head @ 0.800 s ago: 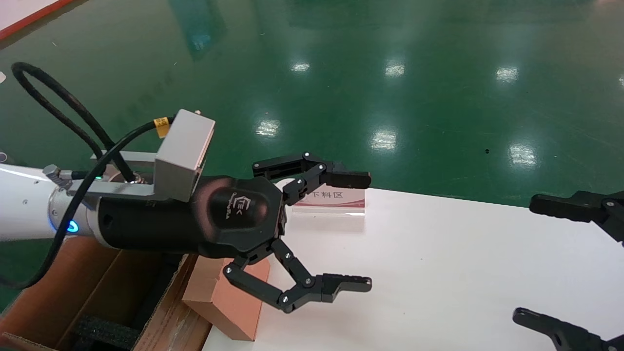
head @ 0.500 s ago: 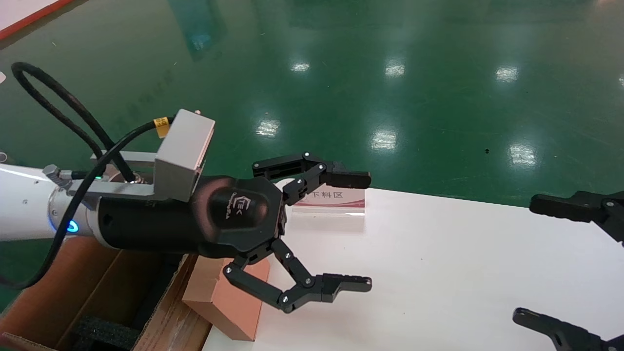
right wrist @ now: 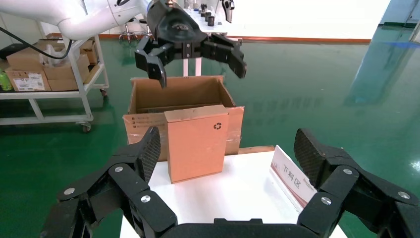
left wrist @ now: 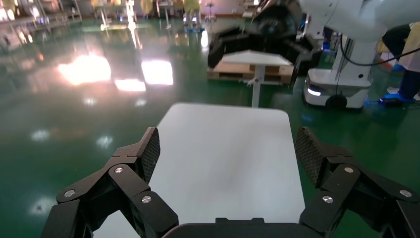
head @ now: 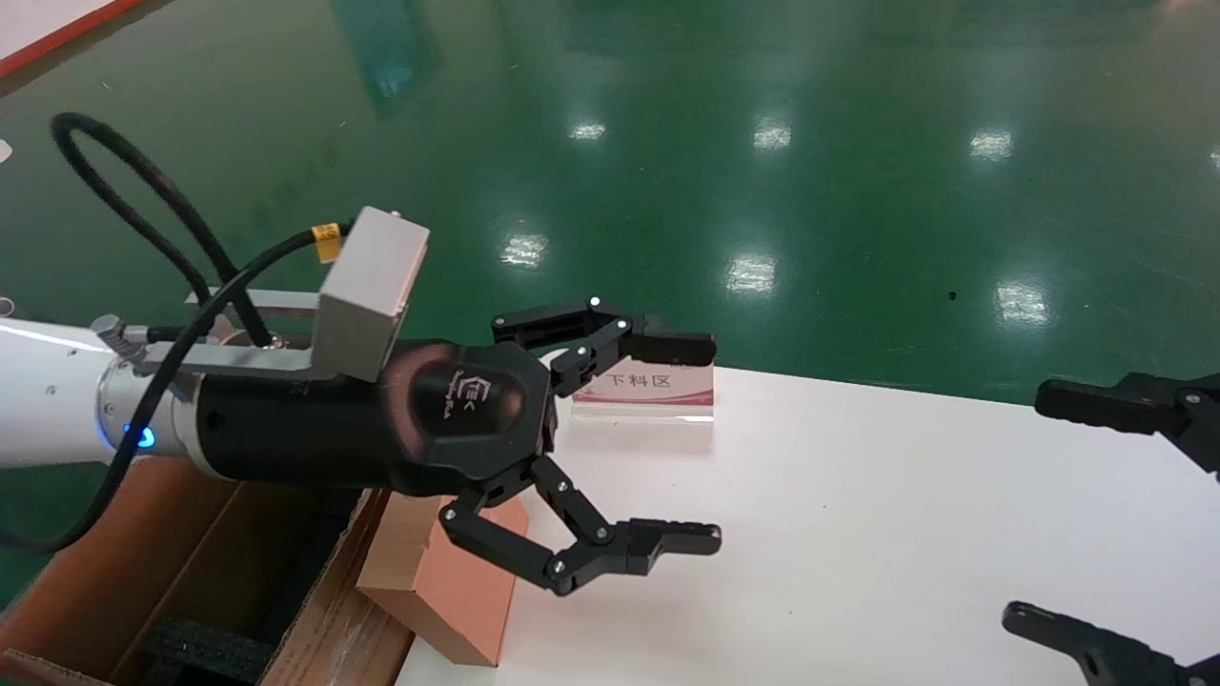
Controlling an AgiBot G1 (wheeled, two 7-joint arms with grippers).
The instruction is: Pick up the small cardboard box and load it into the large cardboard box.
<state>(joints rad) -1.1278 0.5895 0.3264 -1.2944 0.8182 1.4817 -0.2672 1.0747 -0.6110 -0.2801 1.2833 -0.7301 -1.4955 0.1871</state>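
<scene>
Fingers spread wide, the left gripper [head: 701, 443] hangs empty over the table [head: 858, 534]; the small box [head: 448, 591] stands below it against the big carton [head: 143, 581]. Right gripper [head: 1039, 505] waits, also open.

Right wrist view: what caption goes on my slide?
Small cardboard box stands on the table's edge against the large cardboard box, left gripper open above.

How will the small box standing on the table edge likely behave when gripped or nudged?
The small box stands on a narrow side, so it probably tips easily. Its flat cardboard faces look stiff and likely grip well. It is probably light.
</scene>
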